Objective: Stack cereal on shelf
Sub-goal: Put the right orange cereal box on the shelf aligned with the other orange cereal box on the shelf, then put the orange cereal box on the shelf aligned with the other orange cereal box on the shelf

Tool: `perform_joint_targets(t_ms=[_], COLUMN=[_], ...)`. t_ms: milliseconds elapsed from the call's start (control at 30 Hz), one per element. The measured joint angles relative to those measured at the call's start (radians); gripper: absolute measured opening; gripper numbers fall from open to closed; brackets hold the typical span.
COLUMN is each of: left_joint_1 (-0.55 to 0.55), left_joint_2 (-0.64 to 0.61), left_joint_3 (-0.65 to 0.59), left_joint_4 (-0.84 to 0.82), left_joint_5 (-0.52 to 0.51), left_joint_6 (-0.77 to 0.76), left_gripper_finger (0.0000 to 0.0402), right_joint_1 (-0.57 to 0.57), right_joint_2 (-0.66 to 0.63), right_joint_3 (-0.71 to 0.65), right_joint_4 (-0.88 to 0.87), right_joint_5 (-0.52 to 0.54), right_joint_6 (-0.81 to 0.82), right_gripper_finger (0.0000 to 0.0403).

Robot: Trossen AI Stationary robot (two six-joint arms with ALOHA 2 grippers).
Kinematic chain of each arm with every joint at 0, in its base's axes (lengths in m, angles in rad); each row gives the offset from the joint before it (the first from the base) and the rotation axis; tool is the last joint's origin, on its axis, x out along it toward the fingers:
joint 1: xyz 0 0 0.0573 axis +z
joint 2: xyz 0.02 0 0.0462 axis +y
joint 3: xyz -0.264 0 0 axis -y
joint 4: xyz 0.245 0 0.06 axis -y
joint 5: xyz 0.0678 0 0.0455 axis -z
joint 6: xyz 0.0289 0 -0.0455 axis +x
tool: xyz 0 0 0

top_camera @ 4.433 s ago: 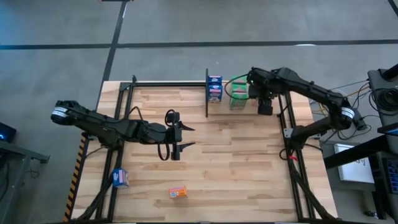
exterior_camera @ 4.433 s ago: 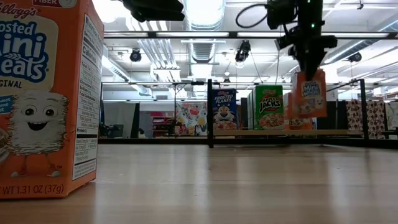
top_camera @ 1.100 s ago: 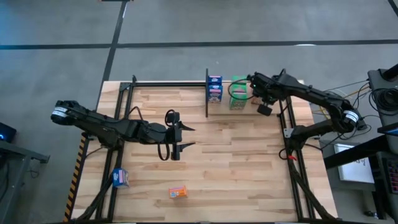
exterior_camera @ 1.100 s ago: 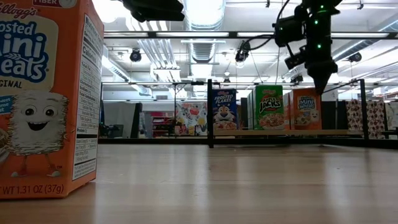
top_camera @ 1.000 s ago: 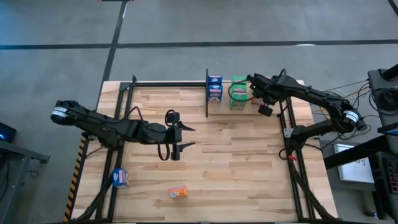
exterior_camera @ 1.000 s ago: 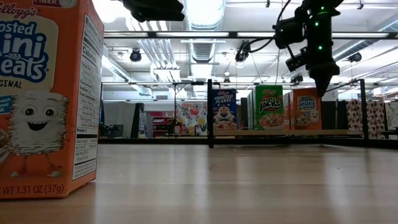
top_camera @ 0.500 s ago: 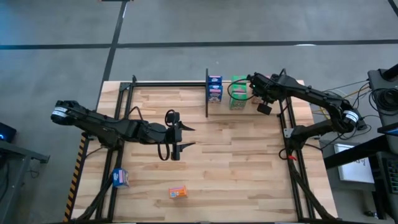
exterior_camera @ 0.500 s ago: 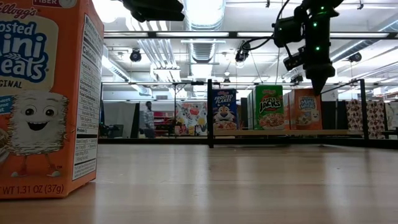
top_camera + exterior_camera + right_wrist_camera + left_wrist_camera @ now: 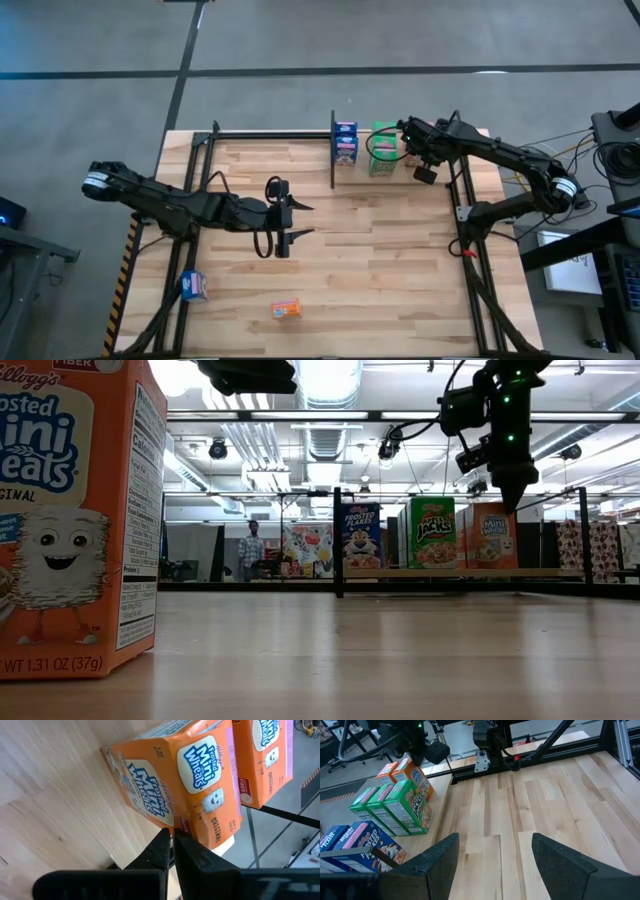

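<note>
Now right fingers (image 9: 172, 842) pressed together, empty, just above orange cereal (image 9: 185, 780).

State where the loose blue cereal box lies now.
In the high view the blue cereal box lies near the table's front left corner, left of the loose orange box.

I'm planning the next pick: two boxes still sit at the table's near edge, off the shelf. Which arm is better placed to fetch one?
Probably the left. Its open pincer hangs mid-table, nearer the blue box and the orange box. The right pincer is shut, up by the shelf.
</note>
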Motion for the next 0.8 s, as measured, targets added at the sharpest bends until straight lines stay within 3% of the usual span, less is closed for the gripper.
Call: perform_joint_targets(t_ms=[333,533,633,800], left_joint_1=[0.0,0.0,0.0,0.0], left_joint_2=[0.0,0.0,0.0,0.0], left_joint_3=[0.0,0.0,0.0,0.0], left_joint_4=[-0.001,-0.008,-0.007,-0.007], left_joint_5=[0.0,0.0,0.0,0.0], left_joint_6=[0.0,0.0,0.0,-0.013], left_gripper_finger=[0.0233,0.0233,0.0233,0.0233], right_joint_1=[0.003,0.048,0.106,0.244], right_joint_2=[-0.016,-0.097,-0.159,-0.297], right_joint_3=[0.001,0.001,-0.003,-0.065], right_joint_4=[-0.048,-0.042,0.028,0.264], right_joint_5=[0.005,-0.155,-0.238,-0.282], right_joint_6=[0.048,0.146,0.198,0.229], right_gripper_finger=[0.0013,0.0011,0.0009,0.0009])
